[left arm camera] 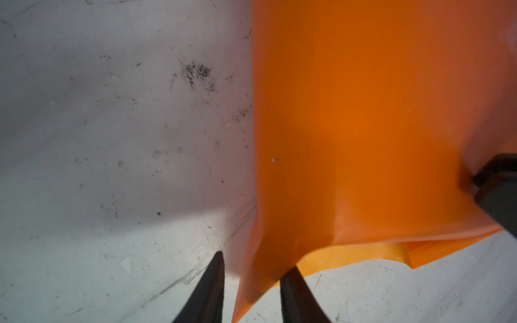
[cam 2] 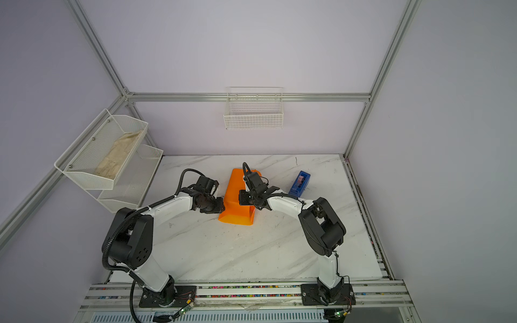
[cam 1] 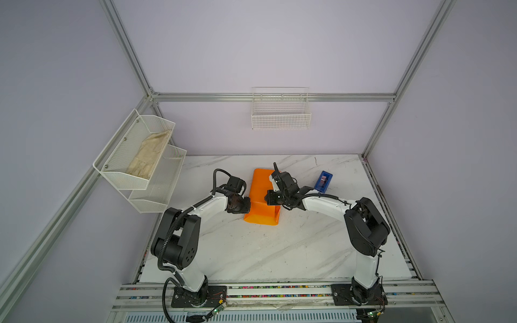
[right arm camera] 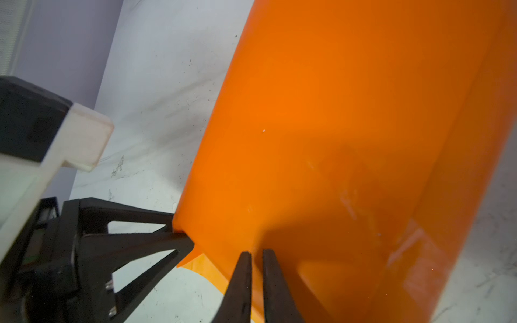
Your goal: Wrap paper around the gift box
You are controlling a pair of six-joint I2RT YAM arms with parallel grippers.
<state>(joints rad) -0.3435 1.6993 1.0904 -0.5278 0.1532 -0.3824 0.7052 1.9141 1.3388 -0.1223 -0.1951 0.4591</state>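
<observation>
The orange paper (cam 1: 261, 195) (cam 2: 236, 195) lies folded over into a long parcel at the table's middle back. The gift box is hidden, with nothing dark showing under the paper. My left gripper (cam 1: 248, 206) (cam 2: 223, 207) (left arm camera: 256, 261) is at the parcel's near left corner. Its jaws stand apart with the paper's (left arm camera: 363, 125) hanging edge between them, and table shows beside one finger. My right gripper (cam 1: 267, 199) (cam 2: 241, 198) (right arm camera: 256, 250) reaches over the parcel's right side. Its fingers are almost together on a fold of the paper (right arm camera: 335, 112).
A blue tape dispenser (cam 1: 323, 181) (cam 2: 300, 183) stands right of the parcel, behind the right arm. White mesh shelves (cam 1: 140, 156) holding a pale cloth hang on the left wall. A wire basket (cam 1: 281, 117) hangs on the back wall. The marble table (cam 1: 279, 251) extends toward the front.
</observation>
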